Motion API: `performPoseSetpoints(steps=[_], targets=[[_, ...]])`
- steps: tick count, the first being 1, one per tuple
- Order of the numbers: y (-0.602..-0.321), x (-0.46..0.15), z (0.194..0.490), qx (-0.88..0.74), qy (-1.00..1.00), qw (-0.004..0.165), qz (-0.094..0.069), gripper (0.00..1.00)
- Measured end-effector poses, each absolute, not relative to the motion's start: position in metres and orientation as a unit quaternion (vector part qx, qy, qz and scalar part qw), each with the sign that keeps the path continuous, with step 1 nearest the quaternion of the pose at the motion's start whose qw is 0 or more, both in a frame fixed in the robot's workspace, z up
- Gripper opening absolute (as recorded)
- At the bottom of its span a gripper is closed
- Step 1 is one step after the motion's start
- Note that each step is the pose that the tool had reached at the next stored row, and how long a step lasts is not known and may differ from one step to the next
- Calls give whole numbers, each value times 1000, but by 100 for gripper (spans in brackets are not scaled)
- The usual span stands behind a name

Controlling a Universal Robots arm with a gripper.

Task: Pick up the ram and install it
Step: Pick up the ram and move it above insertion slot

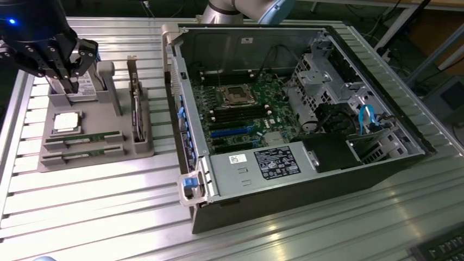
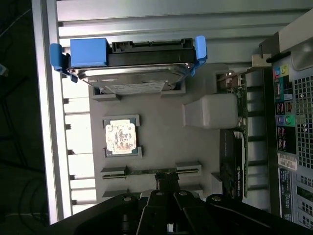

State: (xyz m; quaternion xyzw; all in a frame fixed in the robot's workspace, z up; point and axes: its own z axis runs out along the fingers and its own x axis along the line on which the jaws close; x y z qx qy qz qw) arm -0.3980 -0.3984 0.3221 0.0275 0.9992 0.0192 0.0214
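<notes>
My pincer [image 2: 167, 180] is pressed together, empty, above the gray tray [image 2: 161, 132]. The ram [image 2: 142, 171] stands in a tray slot beside its twin [image 1: 78, 155], apart from me; the processor [image 2: 121, 137] lies mid-tray, the hard drive [image 2: 132, 78] at the tray's far end.

In the exterior view the gripper [image 1: 70, 86] covers part of the hard drive [image 1: 88, 87], and the arm [image 1: 29, 22] is cut off by the top edge. In the wrist view the gripper [image 2: 166, 179] crosses the middle of one ram [image 2: 139, 171]. Its black body hides the second ram [image 1: 78, 155], and the computer case [image 2: 293, 98] runs off the edge.
</notes>
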Motion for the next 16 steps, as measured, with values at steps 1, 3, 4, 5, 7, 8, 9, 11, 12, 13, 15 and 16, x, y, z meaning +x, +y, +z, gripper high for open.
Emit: performPoseSetpoints(steps=[1,3,4,5,7,8,9,11,12,13,15,16], targets=[[-398,-398,322,21,999,21,19,11],[-398,-398,322,3,1000,21,20,11],[-398,-398,322,-5,1000,21,20,11],[-398,-398,322,-15,999,21,20,11],[-398,-398,322,-33,999,20,21,11],[-398,-398,322,-41,999,20,21,11],[-398,-398,322,-57,998,20,21,11],[-398,-398,322,-86,996,19,22,11],[-398,-398,322,-96,995,19,22,11],[-398,-398,322,-105,994,19,22,11],[-398,-398,321,-125,992,18,22,11],[-398,-398,321,-135,990,18,22,11]])
